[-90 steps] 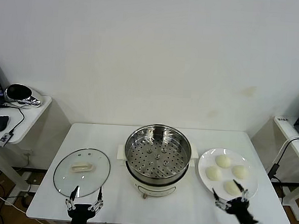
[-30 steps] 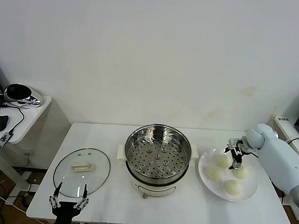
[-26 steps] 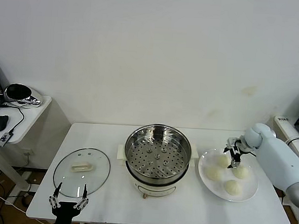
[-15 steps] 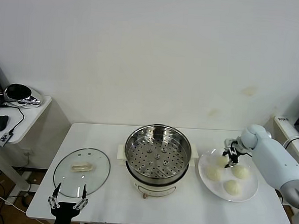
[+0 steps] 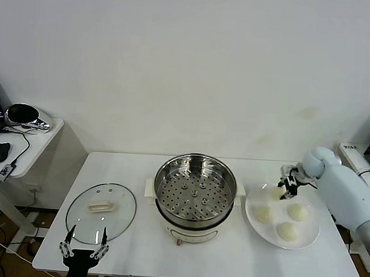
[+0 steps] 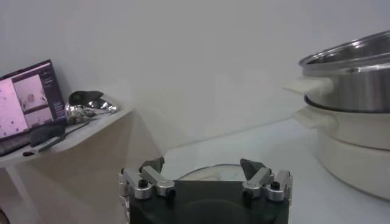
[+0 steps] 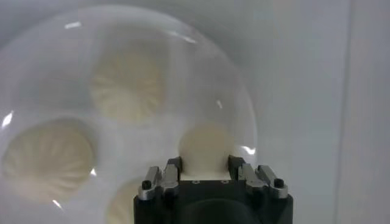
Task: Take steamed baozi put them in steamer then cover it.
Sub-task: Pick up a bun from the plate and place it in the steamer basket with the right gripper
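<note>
The head camera looks down at the whole surface (image 5: 135, 236); the right wrist camera looks closely down on the plate (image 7: 36, 73), which both views share.

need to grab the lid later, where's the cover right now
In the head view the cover lies flat on the table, left of the steamer, just beyond the idle left hand.

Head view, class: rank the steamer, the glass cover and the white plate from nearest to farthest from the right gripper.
Measured from the right gripper, at the table's right:
1. The white plate, directly under the gripper, which is at a baozi on the plate's far edge.
2. The steamer, at the table's centre.
3. The cover, flat on the table's left, near the parked left gripper.
</note>
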{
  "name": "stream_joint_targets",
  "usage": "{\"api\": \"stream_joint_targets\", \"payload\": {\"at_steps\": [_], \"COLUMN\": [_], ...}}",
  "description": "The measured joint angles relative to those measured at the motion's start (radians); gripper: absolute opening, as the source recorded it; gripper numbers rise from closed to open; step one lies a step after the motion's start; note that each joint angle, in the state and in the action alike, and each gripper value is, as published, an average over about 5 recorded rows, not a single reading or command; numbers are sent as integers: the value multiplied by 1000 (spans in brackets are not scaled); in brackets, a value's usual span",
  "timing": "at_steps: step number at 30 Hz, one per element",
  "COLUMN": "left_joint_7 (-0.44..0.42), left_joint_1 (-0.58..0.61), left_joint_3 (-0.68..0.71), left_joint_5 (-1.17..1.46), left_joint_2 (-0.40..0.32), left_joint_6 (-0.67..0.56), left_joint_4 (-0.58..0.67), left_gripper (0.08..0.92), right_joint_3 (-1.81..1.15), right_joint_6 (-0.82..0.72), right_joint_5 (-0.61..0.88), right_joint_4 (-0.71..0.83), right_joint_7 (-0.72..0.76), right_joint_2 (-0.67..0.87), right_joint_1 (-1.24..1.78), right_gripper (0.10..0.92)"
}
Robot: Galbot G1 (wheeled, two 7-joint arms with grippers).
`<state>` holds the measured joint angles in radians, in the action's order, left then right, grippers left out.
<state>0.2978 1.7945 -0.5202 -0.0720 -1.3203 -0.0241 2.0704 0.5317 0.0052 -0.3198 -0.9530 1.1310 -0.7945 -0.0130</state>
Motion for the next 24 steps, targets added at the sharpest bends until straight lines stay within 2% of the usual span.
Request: {"api": "stream_joint_targets", "payload": {"at_steps": [7,15,24], "left_joint_7": [-2,-3,-3], "left_joint_1": [-7,-4,-1], "left_joint_3": [5,1,-15], "left_joint_5": [18,41,51], "left_joint_2": [12,21,20], "left_joint_6": [1,-5,-9], "left_joint_4": [3,5,11], "left_gripper": [823,823,823], "right_joint_3": [167,382,573], "right_joint_6": [-5,32,113], "right_joint_5": [193,408,495], "right_joint_4": [-135,-249,-296], "right_joint_7": [-16,-49,-74], "right_joint_2": [41,-3,-142], "right_joint_1": [-196,-420,-534], "right_gripper": [493,500,500]}}
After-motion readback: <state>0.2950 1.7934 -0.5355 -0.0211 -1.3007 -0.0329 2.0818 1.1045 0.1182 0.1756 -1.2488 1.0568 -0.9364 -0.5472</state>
